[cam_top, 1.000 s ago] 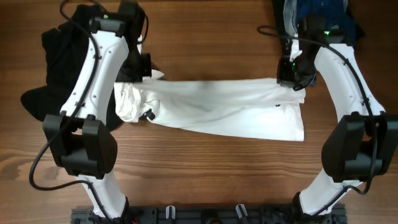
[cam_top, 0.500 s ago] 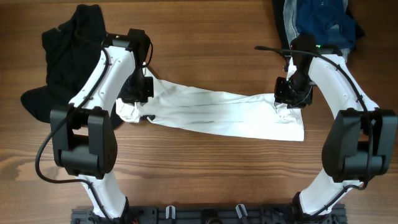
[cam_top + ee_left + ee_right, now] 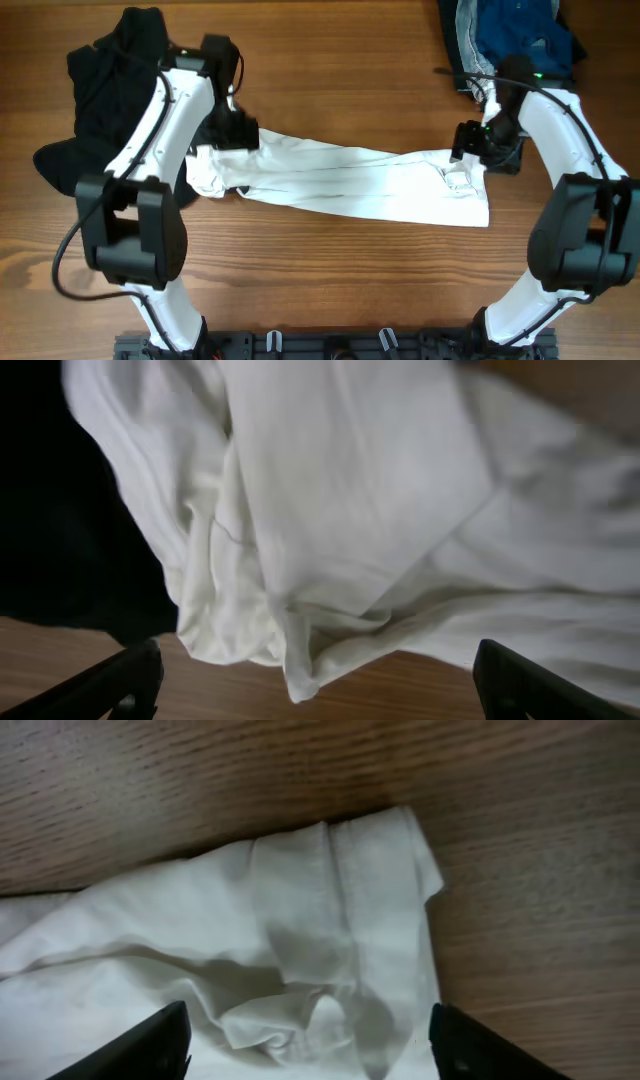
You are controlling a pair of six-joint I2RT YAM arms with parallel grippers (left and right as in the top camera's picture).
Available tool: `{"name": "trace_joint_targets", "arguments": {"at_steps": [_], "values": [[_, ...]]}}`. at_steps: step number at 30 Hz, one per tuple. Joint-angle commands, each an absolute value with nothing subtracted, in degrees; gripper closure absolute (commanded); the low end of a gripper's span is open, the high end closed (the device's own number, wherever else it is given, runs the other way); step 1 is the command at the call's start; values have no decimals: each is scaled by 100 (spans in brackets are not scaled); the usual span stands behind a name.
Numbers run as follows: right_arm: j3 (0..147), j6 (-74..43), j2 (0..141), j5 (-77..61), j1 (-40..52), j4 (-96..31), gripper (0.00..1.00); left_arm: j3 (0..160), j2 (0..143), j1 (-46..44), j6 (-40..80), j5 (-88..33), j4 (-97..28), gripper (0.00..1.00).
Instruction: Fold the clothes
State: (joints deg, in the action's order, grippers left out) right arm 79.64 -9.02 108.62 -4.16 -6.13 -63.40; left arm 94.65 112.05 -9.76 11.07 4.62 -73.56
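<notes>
Left tool, jaws wide, over T-shirt

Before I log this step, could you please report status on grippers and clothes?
Left gripper, right gripper open, empty. Wrinkled white fabric T-shirt in long band, left end bunched. Crumpled black garment abuts that end.

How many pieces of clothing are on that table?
4: white T-shirt across the middle, black garment at the upper left, light-blue jeans and navy garment heaped at the upper right; others may be hidden.

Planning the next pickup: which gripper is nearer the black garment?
Left. The left gripper sits over the white shirt, beside the black garment; the right gripper is at the shirt's far end.
</notes>
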Motion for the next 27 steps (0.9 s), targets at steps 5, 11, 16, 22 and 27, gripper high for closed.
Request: {"name": "trace_joint_targets", "arguments": {"at_steps": [5,11,16,22,27], "values": [[6934,-303,10700,-775,-886,-5470,18,9929,10112,-908,1140,502,-6396,0],[6296,-475,10700,-687,-886,-4783,19,9929,10127,-908,1138,548,-6171,0],[6149,-626,10700,-687,-886,-4556,81,9929,10127,-908,1098,779,-6154,0],[6182,-1313,10665,-252,-1050,-4471,96,9929,10127,-770,1096,784,-6149,0],[6532,-1343,10527,-510,-1833,-4657,96,9929,10125,-482,1122,775,-6154,0]]}}
